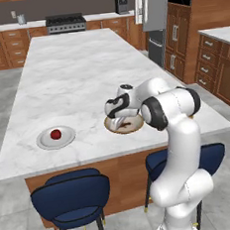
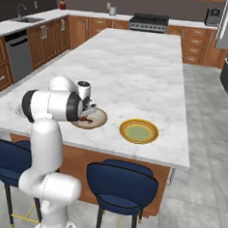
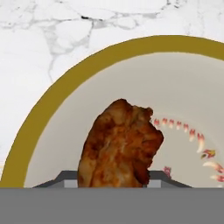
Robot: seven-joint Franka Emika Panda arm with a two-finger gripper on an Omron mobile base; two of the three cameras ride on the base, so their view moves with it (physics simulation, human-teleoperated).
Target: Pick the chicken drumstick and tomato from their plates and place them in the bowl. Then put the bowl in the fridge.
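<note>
The chicken drumstick [image 3: 120, 144], reddish-brown, hangs just over the pale inside of the tan-rimmed bowl [image 3: 65, 92]. My gripper [image 3: 113, 180] is shut on it, a finger on each side. From the base, the gripper [image 1: 118, 120] points down over the bowl [image 1: 135, 127] near the island's front edge. The red tomato [image 1: 55, 134] sits on the light grey plate [image 1: 44, 142] to the left. The yellow-rimmed plate [image 2: 126, 126] lies bare to the right of the bowl [image 2: 100, 120]. The grey fridge [image 1: 154, 8] stands at the back right.
Blue stools [image 1: 70, 193] stand under the island's front edge, right below the bowl and plates. The marble top [image 1: 68, 76] stretches far back behind the bowl. A stove [image 1: 65, 23] and wooden cabinets line the rear wall.
</note>
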